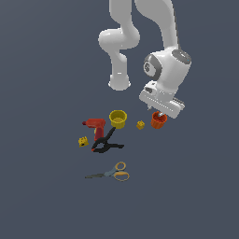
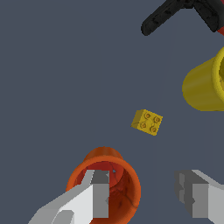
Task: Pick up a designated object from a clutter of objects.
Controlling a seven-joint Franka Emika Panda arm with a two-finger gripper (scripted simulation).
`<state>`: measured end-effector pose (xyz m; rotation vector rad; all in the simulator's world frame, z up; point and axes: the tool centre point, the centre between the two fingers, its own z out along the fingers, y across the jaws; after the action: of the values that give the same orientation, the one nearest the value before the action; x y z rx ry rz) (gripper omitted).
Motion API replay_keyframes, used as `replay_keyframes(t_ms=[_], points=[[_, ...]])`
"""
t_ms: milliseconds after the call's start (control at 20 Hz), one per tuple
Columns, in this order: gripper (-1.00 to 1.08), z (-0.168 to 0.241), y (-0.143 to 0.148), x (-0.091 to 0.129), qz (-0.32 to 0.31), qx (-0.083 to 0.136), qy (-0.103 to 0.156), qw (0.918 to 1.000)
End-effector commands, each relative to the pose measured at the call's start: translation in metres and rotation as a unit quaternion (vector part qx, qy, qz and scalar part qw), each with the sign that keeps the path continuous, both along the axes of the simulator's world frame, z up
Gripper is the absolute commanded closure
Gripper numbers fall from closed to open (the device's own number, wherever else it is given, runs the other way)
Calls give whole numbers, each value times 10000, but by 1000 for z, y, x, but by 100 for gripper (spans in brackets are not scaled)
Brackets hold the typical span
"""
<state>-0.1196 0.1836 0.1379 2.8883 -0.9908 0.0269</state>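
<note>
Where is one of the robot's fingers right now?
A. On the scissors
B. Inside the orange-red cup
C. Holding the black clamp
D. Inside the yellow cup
B: in the wrist view one of the fingers dips into the orange-red cup, with the other outside its rim; the yellow cup sits apart.

The floor (image 1: pixel 42 70) is showing a flat, dark slate blue-grey, without pattern. The arm (image 1: pixel 123 39) is appearing glossy white, with a grey disc at one joint. The gripper (image 2: pixel 146 199) is showing white with grey fingers (image 2: pixel 98 192). The orange-red cup (image 2: pixel 105 186) is glowing deeper red inside. The yellow cup (image 1: pixel 118 118) is plain yellow. The block (image 2: pixel 147 122) is showing yellow with orange-ringed studs. The drill (image 1: pixel 95 127) is red, the clamp (image 1: pixel 106 144) black. The scissors (image 1: pixel 112 173) are showing yellow handles and what seem greyish blades.
</note>
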Motion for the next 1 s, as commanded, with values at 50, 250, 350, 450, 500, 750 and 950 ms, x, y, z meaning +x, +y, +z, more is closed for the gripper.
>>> replay_keyframes(t_ms=[50, 250, 350, 450, 500, 750, 950], points=[[-20, -9, 8, -12, -258, -6, -30, 9997], [-20, -19, 16, -26, -530, -7, -57, 9986], [-20, -23, 19, -32, -646, -5, -68, 9979], [-20, -27, 22, -37, -746, -4, -77, 9972], [-20, -28, 23, -40, -791, -3, -81, 9968], [-20, -34, 28, -49, -962, 2, -95, 9953], [-20, -36, 30, -53, -1033, 4, -100, 9946]])
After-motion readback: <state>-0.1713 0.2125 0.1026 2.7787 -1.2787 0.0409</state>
